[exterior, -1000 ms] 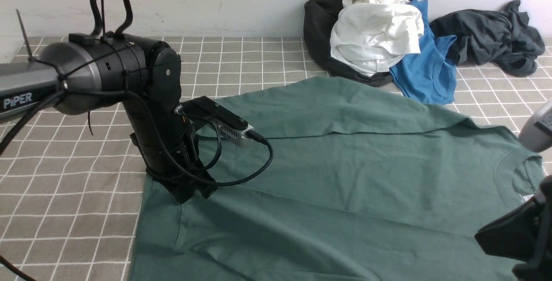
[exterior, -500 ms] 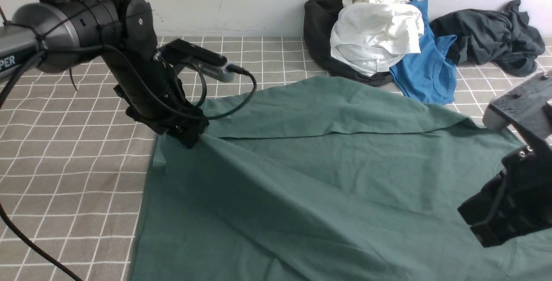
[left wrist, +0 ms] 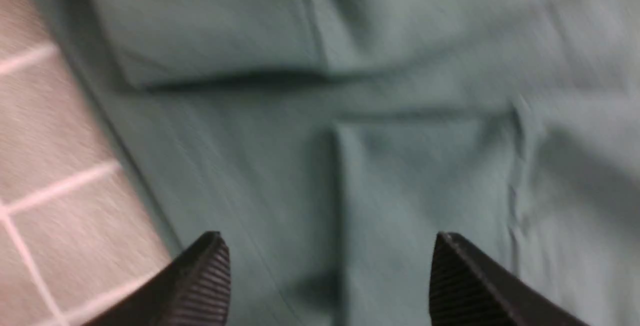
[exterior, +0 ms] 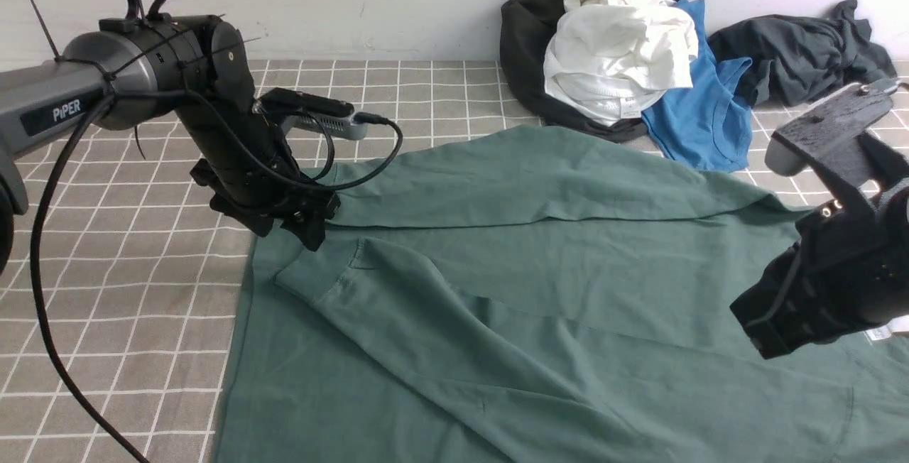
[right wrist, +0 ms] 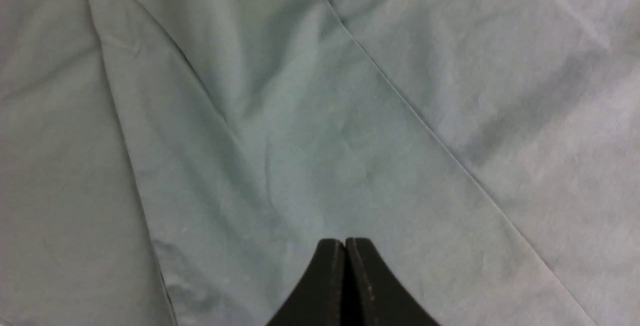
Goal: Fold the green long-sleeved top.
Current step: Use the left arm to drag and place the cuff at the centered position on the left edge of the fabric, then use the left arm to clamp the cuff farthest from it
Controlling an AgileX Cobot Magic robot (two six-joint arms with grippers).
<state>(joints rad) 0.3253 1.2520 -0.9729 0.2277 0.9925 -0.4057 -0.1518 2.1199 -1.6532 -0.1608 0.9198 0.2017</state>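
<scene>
The green long-sleeved top (exterior: pixel 540 285) lies spread on the checked tablecloth (exterior: pixel 128 292), neck toward the right. One sleeve (exterior: pixel 398 307) lies slanted across the body, its cuff (exterior: pixel 312 280) near the top's left edge. My left gripper (exterior: pixel 302 229) hovers just above and behind that cuff, open and empty. In the left wrist view the left gripper (left wrist: pixel 327 246) stands wide open over the green top (left wrist: pixel 425 166). My right gripper (exterior: pixel 763 331) hangs above the neck end, shut on nothing. The right wrist view shows the right gripper (right wrist: pixel 345 242) shut over the green top (right wrist: pixel 320 141).
A heap of clothes sits at the back right against the wall: a white garment (exterior: pixel 618 44) on a black one (exterior: pixel 525 44), a bright blue shirt (exterior: pixel 703 115) and a dark charcoal garment (exterior: pixel 809 58). Bare checked cloth extends to the left.
My left gripper carried the sleeve up and back, then opened and let it go; the sleeve now lies across the body. My right arm moved back and shifted left, still shut.
</scene>
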